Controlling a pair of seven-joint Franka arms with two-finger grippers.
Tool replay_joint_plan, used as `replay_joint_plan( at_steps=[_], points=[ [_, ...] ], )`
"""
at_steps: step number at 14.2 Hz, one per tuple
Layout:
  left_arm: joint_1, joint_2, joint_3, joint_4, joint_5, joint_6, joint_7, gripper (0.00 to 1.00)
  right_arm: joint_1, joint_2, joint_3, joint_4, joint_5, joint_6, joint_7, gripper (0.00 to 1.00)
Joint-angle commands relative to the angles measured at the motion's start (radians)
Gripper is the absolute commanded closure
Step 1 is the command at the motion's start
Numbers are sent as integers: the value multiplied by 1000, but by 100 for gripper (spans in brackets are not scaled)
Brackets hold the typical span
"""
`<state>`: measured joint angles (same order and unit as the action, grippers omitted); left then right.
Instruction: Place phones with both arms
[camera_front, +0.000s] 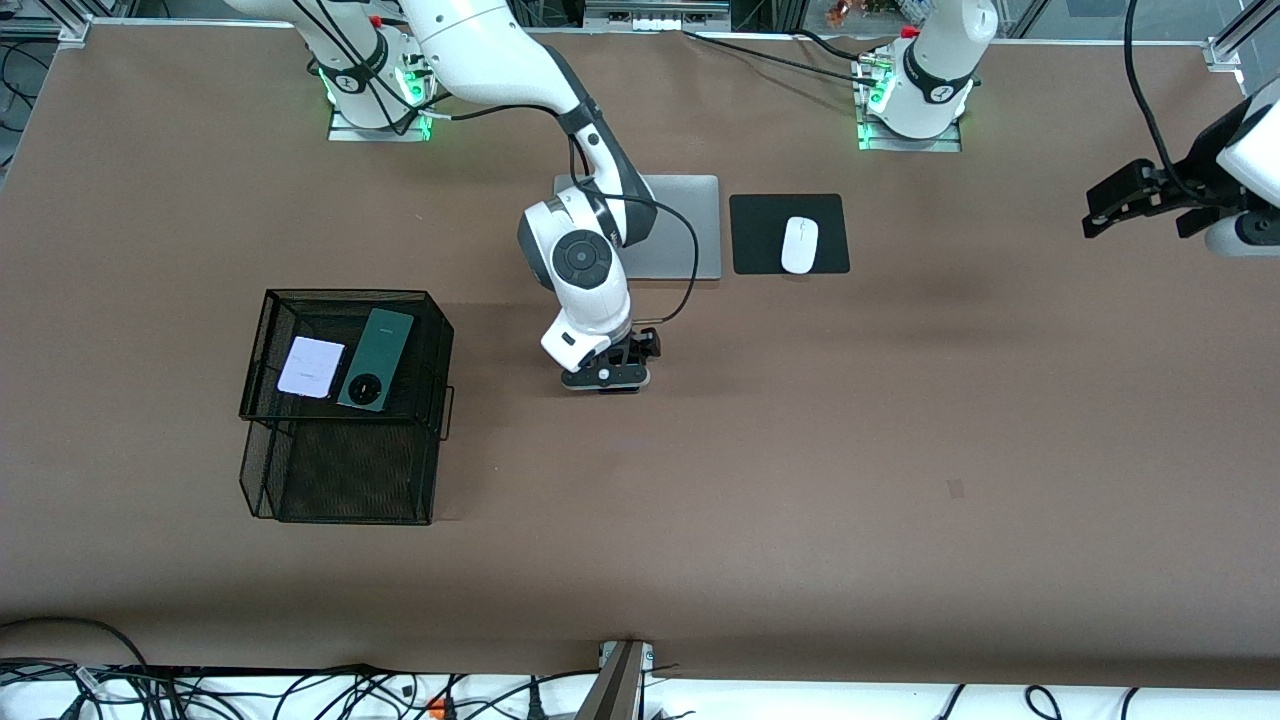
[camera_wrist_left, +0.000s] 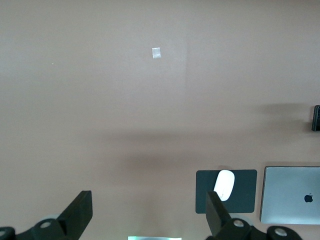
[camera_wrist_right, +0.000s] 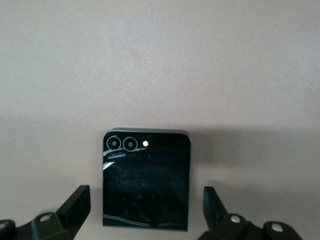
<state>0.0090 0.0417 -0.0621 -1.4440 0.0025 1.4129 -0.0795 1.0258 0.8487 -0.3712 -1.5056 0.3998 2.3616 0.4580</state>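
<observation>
Pickup of the black phone (camera_wrist_right: 146, 179) is in hand; right jaws (camera_wrist_right: 146, 220) gape empty astride it on the counter (camera_front: 800, 450); next, lower and close; left jaws (camera_wrist_left: 150, 220) wait, spread, holding nothing.

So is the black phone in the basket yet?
Out. The black phone lies flat on the bare table between the open fingers of the right pincer; the mesh basket holds only the white-pink phone and green phone.

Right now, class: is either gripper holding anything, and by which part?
Nothing is held. The right gripper stands open over the black phone; the left gripper waits open.
</observation>
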Motion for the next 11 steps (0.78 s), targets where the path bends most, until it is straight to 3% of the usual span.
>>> replay_joint_plan(
  at_steps=[1,11],
  points=[
    [5,-23,-4,-32,-19,6,9,0,-6,19,8,24,11,8,-12,1],
    [-1,-23,-5,-10,-19,3,6,0,0,41,8,16,10,33,-65,1]
  ],
)
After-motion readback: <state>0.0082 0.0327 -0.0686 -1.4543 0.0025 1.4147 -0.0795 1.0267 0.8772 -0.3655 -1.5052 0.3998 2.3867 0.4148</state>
